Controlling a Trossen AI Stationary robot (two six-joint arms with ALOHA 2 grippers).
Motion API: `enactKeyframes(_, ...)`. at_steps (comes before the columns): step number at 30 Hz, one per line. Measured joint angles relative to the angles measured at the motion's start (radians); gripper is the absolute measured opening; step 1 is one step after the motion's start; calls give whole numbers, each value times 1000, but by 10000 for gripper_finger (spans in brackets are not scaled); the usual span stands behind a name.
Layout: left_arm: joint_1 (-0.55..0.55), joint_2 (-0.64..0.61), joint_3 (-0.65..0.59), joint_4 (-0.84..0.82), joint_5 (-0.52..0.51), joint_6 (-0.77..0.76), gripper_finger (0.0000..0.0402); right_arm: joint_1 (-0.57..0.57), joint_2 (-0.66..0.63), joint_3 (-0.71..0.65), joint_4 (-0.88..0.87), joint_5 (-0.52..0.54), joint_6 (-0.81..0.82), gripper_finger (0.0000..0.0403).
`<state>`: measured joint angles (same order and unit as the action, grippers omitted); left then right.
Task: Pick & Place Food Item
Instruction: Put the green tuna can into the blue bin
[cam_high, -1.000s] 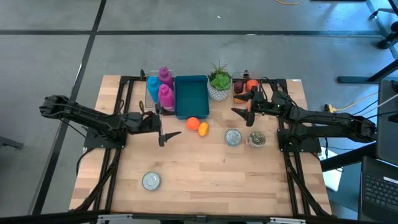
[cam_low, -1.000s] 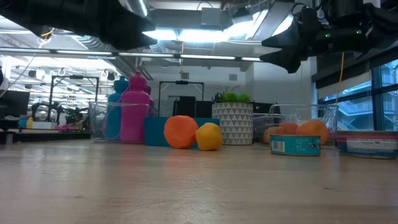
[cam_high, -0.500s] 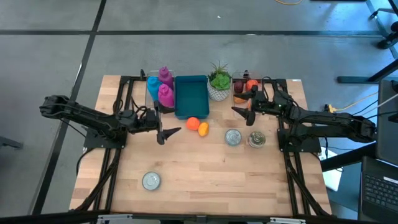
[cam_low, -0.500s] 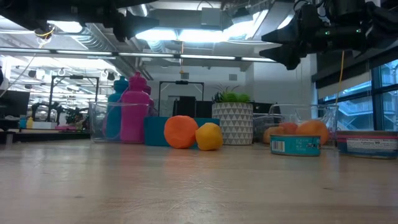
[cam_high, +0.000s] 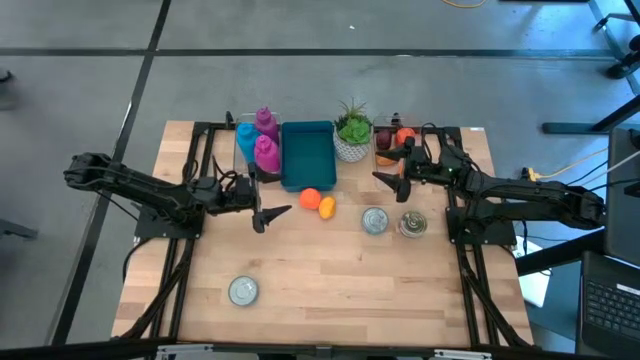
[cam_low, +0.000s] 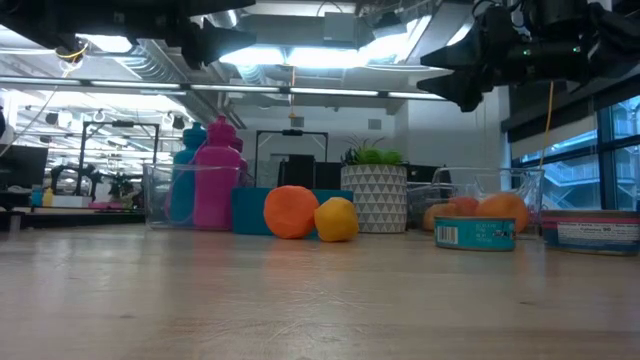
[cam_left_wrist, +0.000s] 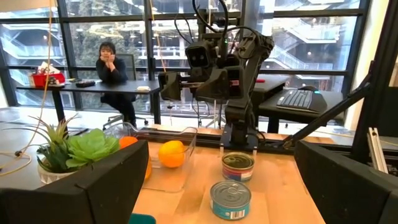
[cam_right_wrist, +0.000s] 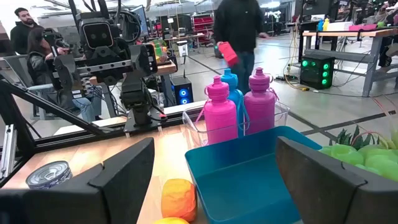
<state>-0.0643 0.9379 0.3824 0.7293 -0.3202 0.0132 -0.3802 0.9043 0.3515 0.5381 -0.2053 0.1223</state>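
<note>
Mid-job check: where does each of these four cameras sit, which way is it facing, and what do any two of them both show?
High: overhead, looking down at a slant; both arms, left gripper and right gripper open.
Low: table height, looking across at the orange ball; arms above.
Left wrist: faces the right arm past two cans.
Right wrist: faces the left arm over the teal bin.
Shared: high and right wrist both show the pink bottles.
</note>
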Motion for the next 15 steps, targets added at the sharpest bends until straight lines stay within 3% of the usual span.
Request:
enactKeyframes(5,1,0,0,10,-2,-1,393,0,0,0,0,-23,0,327)
enactKeyframes(15,2,-26,0,207,-1,-78,393,0,0,0,1,-22,22,327)
